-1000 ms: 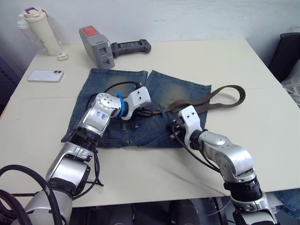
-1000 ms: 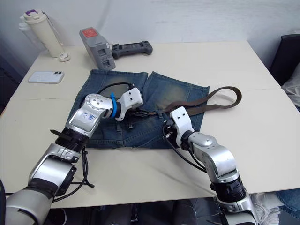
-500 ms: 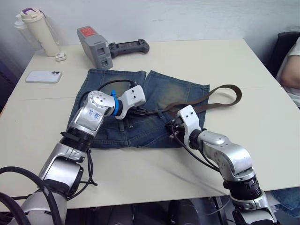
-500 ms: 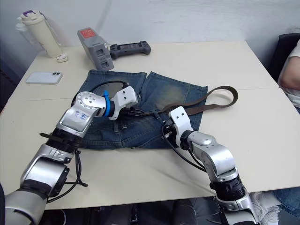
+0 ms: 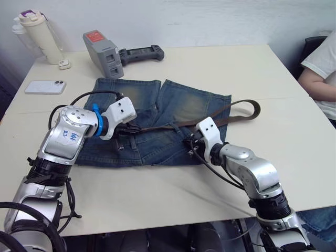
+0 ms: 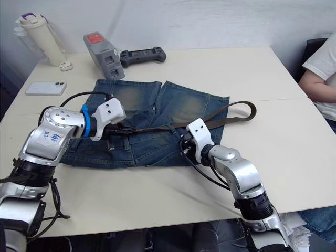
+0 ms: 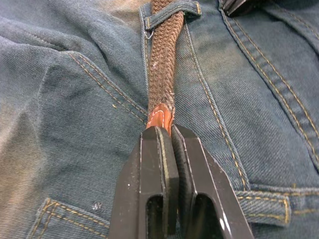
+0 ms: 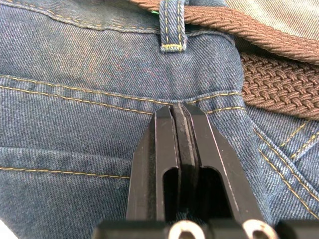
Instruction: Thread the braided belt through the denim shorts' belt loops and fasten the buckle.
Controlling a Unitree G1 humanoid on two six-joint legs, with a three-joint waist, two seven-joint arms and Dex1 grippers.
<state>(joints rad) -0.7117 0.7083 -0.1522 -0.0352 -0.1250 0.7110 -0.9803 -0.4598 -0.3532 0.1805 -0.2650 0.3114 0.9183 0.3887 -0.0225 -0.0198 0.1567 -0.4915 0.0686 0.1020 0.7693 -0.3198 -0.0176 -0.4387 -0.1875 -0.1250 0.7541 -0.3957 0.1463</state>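
The left tool is clamped on the tan tip of the braided belt, which runs under a belt loop of the denim shorts. The right tool is closed, its fingers pressed together against the waistband. The shorts lie flat on the pale counter, with a phone, bottle and controller beyond. A person's arm shows at the right edge.

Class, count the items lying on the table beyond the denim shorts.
5: a bottle at the far-left corner, a small white item by its base, a phone before them, a grey battery pack, and a black controller beside that. Others may be hidden.
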